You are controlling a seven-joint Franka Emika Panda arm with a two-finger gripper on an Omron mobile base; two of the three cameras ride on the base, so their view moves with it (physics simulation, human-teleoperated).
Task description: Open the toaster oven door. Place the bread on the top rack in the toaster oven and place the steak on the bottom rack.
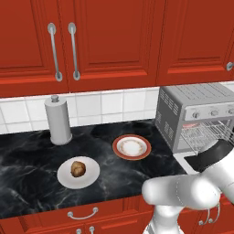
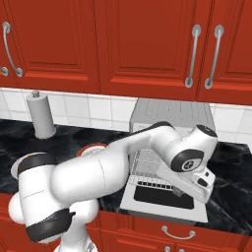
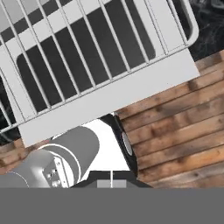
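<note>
The toaster oven (image 1: 192, 107) stands at the right of the counter, and its door (image 1: 182, 158) is dropped open and lies flat. A wire rack (image 1: 206, 131) is slid out over the door; I cannot tell which rack it is. In the hand view the same rack (image 3: 192, 27) lies over the door's (image 3: 109, 103) dark glass. My gripper (image 2: 178, 191) hovers above the open door (image 2: 162, 211) by the rack's front edge, shut with nothing between its fingertips (image 3: 111, 180). The bread (image 1: 78, 168) sits on a white plate (image 1: 64, 179) to the left. The steak is out of view.
An empty red-rimmed plate (image 1: 131, 147) lies between the bread's plate and the oven. A paper towel holder (image 1: 58, 119) stands at the back left. Red cabinets hang above the counter. Wooden floor (image 3: 183, 131) shows beyond the door's front edge.
</note>
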